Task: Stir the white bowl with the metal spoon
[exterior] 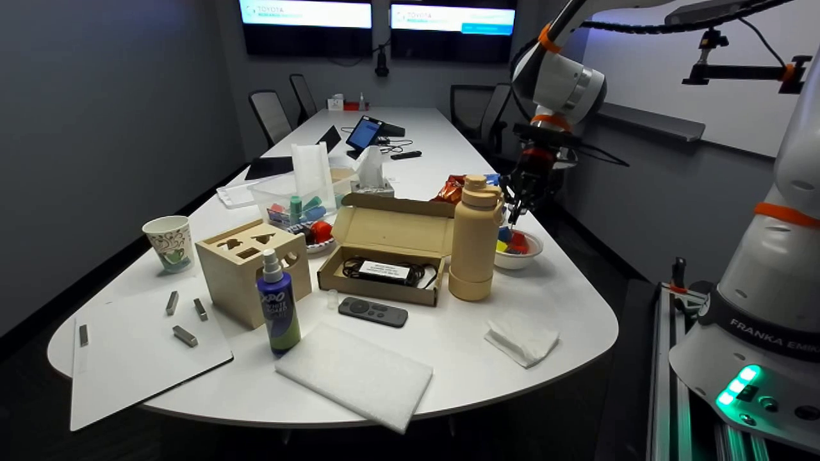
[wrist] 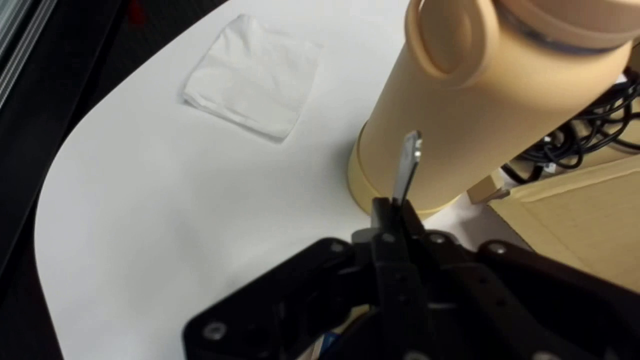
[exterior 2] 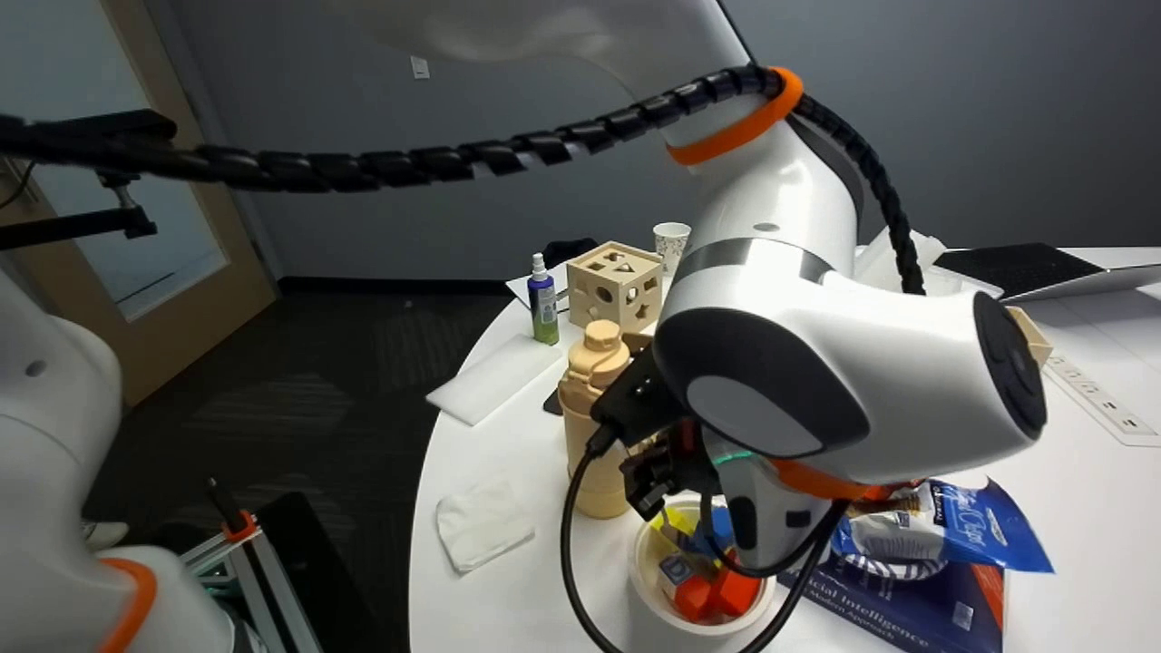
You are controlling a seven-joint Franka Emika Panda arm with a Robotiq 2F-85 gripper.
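Note:
The white bowl (exterior: 522,261) stands on the table beside the tall tan bottle (exterior: 473,246). It also shows in an exterior view (exterior 2: 642,585), holding several red, blue and yellow blocks. My gripper (exterior: 514,216) is above the bowl, pointing down. In the wrist view my gripper (wrist: 392,205) is shut on the metal spoon (wrist: 407,162); its handle end sticks out past the fingertips, in front of the bottle. The spoon's lower end is mostly hidden; a thin grey part shows below the gripper over the blocks. In the wrist view the bowl is mostly hidden behind the gripper.
The tan bottle stands close to the gripper in the wrist view (wrist: 445,135). An open cardboard box (exterior: 397,224) with a black cable is beyond it. A white cloth (exterior 2: 485,524) lies near the table edge. A blue bag (exterior 2: 984,526) and a book (exterior 2: 893,603) lie beside the bowl.

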